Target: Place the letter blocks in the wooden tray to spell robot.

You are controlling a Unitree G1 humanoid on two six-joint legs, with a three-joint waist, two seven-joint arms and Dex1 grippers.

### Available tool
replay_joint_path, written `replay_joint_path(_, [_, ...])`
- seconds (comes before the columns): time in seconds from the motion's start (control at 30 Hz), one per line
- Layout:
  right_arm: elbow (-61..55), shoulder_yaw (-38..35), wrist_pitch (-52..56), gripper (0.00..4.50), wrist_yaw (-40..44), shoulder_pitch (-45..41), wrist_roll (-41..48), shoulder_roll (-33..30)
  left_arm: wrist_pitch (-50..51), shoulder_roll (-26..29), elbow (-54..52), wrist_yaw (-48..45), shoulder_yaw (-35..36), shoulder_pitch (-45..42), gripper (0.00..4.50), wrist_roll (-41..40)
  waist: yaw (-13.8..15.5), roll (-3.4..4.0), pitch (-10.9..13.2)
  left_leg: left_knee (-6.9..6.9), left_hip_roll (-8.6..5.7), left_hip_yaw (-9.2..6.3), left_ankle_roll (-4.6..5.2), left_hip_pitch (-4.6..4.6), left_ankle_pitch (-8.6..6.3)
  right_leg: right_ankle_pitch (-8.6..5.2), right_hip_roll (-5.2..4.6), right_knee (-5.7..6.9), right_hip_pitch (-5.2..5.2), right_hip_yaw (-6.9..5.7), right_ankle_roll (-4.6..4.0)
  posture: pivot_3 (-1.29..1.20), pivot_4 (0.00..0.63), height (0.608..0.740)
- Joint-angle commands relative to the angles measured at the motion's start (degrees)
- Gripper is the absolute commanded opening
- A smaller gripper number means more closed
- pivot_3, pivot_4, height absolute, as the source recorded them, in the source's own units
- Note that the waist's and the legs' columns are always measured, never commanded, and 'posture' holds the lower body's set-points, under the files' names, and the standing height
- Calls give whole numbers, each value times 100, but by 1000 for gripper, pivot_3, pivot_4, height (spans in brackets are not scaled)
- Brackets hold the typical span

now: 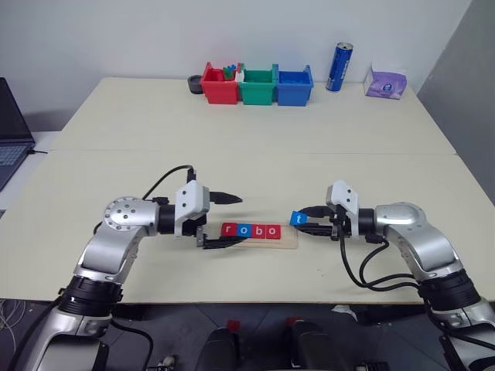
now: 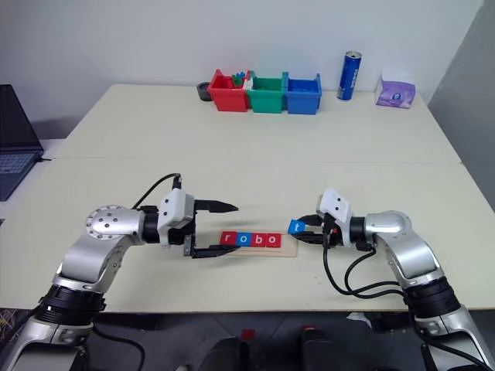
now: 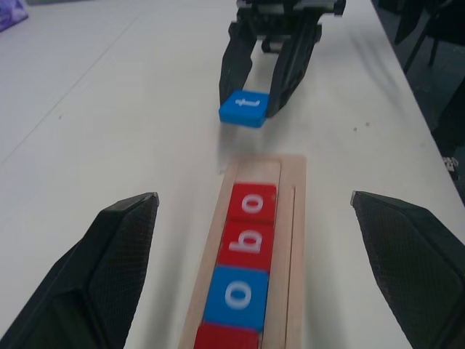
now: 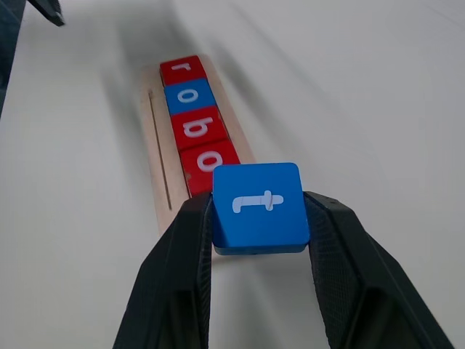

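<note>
Head views: long pale wooden tray lies near the table's front edge, long axis running side to side between my arms. Four flat square letter tiles, red and blue, sit in it reading r-o-b-o. My right gripper pinches the blue square "t" tile, apparently raised just off the tray's right end. My left gripper stands wide at the tray's left end, holding nothing.

Left wrist view: the tray's empty slot faces the "t".

Right wrist view: the slot lies straight ahead of my right jaws, along the tray's axis; that arm is nearer.
</note>
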Motion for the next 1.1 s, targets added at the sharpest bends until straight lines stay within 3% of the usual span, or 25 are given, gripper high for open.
replay_joint_path(0.03, [102, 175, -187, 1453, 60, -143, -151, 35, -175, 52, -70, -140, 131, 43, 4500, -131, 22, -1, 1, 0, -2, 0, 0, -3, 0, 0, -5, -2, 0, -1, 0, 0, 150, 740])
replay_joint_path(1.1, [995, 643, -1261, 1453, 401, -374, -860, 177, -166, 57, -246, -330, 58, 46, 4500, -168, 3, -2, 1, 2, -2, 1, 0, -2, 0, 1, -5, 2, 0, -1, -1, 0, 150, 740])
